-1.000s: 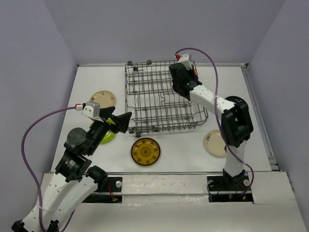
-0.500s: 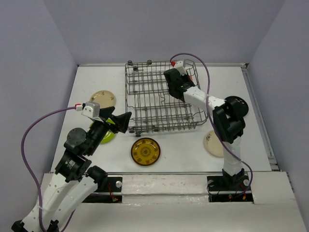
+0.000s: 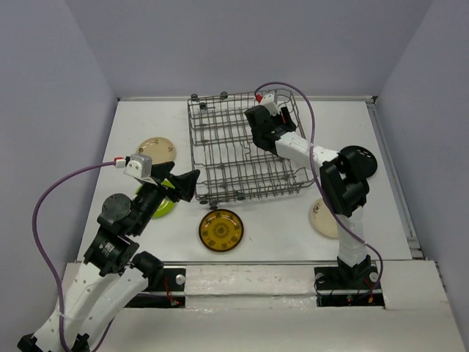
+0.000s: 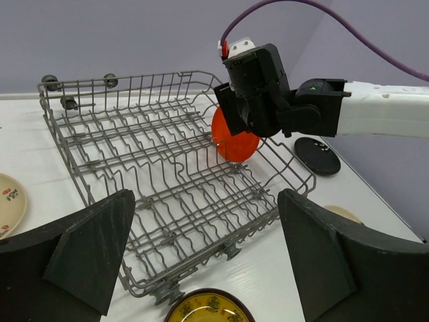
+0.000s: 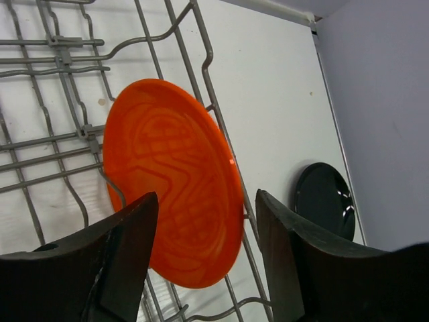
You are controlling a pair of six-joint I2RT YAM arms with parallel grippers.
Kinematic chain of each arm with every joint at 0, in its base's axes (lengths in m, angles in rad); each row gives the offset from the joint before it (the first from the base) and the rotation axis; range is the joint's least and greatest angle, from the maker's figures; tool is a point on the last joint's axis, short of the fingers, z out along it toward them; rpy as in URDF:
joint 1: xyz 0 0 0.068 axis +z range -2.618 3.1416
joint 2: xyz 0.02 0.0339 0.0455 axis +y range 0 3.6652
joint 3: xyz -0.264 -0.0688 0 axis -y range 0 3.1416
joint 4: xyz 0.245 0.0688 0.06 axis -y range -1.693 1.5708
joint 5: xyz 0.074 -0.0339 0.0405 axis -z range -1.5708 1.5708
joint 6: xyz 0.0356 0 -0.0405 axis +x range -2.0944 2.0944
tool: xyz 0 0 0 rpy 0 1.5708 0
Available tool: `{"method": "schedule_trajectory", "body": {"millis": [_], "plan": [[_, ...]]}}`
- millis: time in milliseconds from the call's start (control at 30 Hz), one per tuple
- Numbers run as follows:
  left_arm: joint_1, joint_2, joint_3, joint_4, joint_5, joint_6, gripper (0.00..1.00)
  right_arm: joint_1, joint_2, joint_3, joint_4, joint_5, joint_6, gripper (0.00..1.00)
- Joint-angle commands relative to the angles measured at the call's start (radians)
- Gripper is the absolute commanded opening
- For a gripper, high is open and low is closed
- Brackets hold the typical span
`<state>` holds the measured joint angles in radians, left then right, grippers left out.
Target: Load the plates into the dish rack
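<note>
Right hand: I am holding my right gripper (image 5: 204, 215) down inside the dish rack (image 3: 227, 161), fingers parted partway, one on each side of the orange plate (image 5: 171, 174), clamping nothing.
Orange plate: it is standing tilted among the rack's wires, at about 2 o'clock from the rack's middle in the top view.
Left hand: I am hovering my left gripper (image 3: 189, 183) at the rack's 8 o'clock corner, fingers spread fully, carrying nothing.
Other plates: the black plate (image 5: 325, 198) is lying on the table (image 3: 278, 227) outside the rack's right wall; the brown-and-yellow plate (image 3: 220, 229) is lying at 6 o'clock of the rack.
</note>
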<state>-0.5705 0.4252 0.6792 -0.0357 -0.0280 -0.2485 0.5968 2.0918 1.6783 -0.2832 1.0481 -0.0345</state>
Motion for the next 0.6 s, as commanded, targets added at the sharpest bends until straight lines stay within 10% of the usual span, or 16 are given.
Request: {"method": "schedule_trajectory", "body": {"millis": [0,367,567], "plan": [[0.0,0.01,0.003,0.037,-0.007,0.002,0.99,0.009,-0.096,0.021,0.012,-0.072,0.054,0.67],[0.001,0.004,0.002,0.037,-0.001,0.002,0.99,-0.107,-0.415,-0.182,-0.039,-0.431,0.339,0.7],[0.0,-0.014,0.0,0.037,0.007,0.005,0.99,-0.518,-0.749,-0.709,0.159,-0.721,0.642,0.16]]}}
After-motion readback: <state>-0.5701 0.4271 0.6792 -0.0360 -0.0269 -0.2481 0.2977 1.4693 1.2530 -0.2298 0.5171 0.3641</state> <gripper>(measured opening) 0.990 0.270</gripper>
